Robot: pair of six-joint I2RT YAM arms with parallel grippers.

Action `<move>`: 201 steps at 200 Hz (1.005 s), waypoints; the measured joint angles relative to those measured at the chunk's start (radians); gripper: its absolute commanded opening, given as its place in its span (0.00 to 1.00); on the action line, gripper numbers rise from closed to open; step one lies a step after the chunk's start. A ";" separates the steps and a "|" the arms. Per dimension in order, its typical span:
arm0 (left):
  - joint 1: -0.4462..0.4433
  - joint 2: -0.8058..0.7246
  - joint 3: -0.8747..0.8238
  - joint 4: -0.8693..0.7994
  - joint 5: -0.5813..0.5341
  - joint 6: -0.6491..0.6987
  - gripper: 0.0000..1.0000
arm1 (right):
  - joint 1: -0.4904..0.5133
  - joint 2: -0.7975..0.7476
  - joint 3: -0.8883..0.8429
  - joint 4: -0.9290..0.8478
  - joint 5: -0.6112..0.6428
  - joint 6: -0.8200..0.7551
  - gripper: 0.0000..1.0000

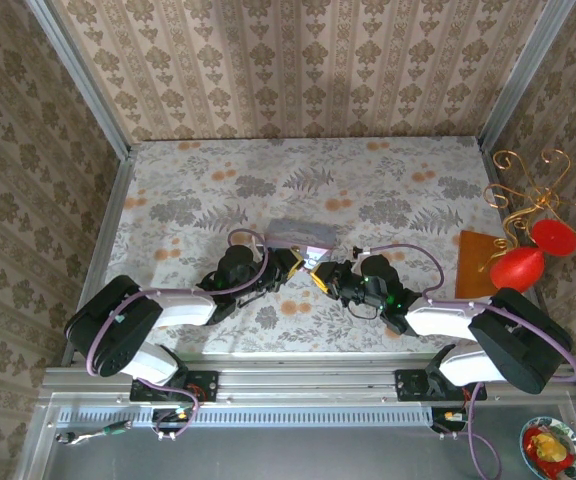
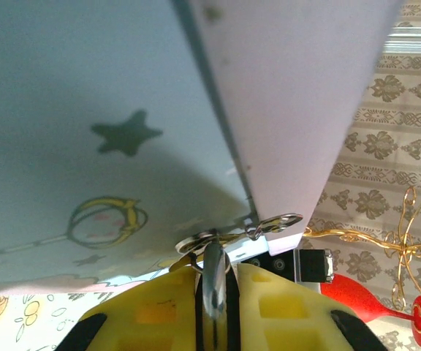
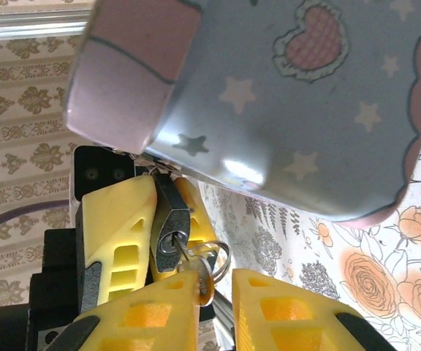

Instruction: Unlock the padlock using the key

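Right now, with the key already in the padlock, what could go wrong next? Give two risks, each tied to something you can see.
1. The right gripper's fingers stand apart around the key. If they close on the loose key ring instead, the turn may slip.
2. The left gripper clamps the padlock right under the tin. A hard twist could drag the tin or wrench the padlock free.

A top camera looked down on the surface (image 1: 388, 200) from behind; both wrist cameras, facing each other, closely shared the padlock (image 3: 170, 227) and tin (image 3: 305, 95).
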 measured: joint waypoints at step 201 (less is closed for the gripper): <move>-0.029 0.015 -0.002 0.004 -0.070 0.005 0.00 | -0.035 0.082 0.018 0.071 -0.044 0.042 0.07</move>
